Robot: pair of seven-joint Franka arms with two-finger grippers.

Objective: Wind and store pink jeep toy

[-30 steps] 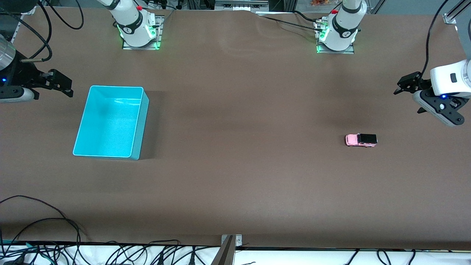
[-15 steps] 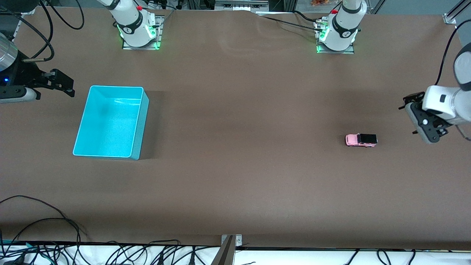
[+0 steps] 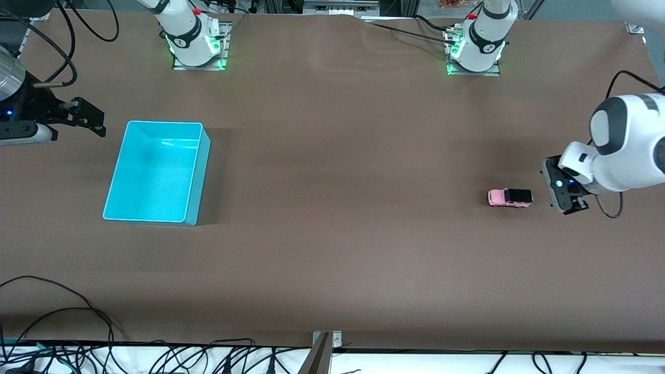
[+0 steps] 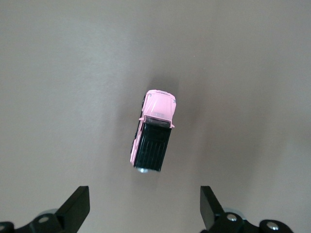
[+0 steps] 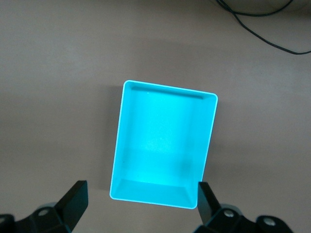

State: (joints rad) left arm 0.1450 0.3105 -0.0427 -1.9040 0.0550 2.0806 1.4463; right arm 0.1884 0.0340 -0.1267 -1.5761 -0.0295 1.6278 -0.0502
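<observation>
Brown tabletop [image 3: 332, 156], bare but for two items.
Right gripper [image 3: 85, 120]: waiting, jaws wide, empty, beside cyan bin [image 3: 193, 171].
Pink jeep toy [image 3: 509, 197]: on its wheels, untouched, well apart from the bin, just ahead of the left gripper [image 3: 563, 192], between its spread fingertips [image 4: 77, 206], slightly skewed.
Left gripper: fully spread, empty. Advice: centre over the black roof, square to the body's long sides, descend, then close gently.

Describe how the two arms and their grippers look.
The left arm is glossy white with dark grey joint bands, the right arm silver and black; both have black cables. The left gripper is grey and black with a blue light; the right gripper is black. Jaws are black, angular.
</observation>
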